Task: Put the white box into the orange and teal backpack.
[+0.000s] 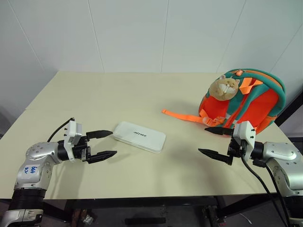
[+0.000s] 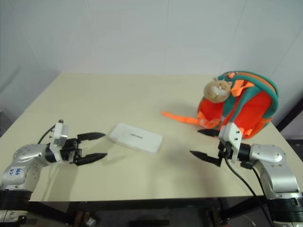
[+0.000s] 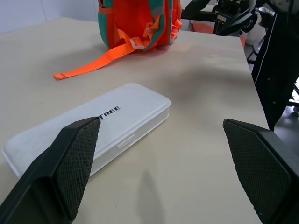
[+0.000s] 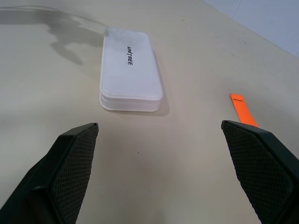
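A pale cream rectangular bench (image 1: 142, 90) stands against a white panelled wall. At the left, the left pincer (image 1: 103, 144) hovers low over the bench, pointing toward the middle, its two black fingers spread wide with nothing between them. Just beside its fingertips, toward the centre, lies the flat white rectangular box (image 1: 139, 136) with rounded corners and small dark lettering on its lid; it rests flat on the bench, set at a slight angle, apart from both pincers. Further right, a loose orange strap (image 1: 182, 116) trails across the bench surface from the small bright orange backpack with teal trim (image 1: 246, 101), which stands upright near the bench's far right corner, well apart from the box. A tan plush animal head (image 1: 224, 87) sits on the upper front of the backpack. In front of the backpack, the right pincer (image 1: 214, 142) hovers over the bench, pointing toward the box, its black fingers also spread wide and empty.
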Controlling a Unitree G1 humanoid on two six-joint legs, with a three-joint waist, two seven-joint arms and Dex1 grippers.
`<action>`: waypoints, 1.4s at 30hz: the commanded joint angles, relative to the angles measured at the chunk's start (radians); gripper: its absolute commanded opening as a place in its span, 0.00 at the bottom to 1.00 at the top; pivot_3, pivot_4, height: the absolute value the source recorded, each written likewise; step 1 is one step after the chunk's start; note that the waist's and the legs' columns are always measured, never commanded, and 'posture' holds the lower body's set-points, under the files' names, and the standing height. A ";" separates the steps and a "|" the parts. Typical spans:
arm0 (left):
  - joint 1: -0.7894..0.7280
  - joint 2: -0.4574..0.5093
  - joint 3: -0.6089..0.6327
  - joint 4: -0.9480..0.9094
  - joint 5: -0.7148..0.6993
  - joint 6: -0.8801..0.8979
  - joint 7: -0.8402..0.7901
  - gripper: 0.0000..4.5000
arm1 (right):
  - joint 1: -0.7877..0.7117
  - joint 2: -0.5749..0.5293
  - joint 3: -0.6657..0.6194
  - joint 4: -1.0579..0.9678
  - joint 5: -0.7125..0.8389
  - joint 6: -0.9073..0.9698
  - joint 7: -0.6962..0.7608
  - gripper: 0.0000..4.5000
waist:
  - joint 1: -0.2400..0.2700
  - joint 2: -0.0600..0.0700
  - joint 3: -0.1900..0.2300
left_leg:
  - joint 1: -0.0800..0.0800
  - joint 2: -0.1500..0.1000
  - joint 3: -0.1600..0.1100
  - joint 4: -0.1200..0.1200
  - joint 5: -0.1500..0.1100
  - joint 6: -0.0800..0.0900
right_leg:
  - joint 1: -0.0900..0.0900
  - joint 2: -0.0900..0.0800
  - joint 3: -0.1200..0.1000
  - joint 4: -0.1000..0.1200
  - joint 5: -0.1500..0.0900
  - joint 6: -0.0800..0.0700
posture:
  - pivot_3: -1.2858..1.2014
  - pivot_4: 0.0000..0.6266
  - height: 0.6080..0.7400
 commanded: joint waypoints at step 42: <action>-0.452 -0.156 -0.061 0.854 0.384 -0.397 0.394 0.02 | -0.215 0.369 0.318 0.183 -0.339 0.121 -0.361 0.00 | 0.000 0.000 0.000 | -0.002 0.001 0.004 0.000 0.000 0.000 | -0.005 0.001 0.001 0.002 0.001 0.002 | 0.52 0.24 1.00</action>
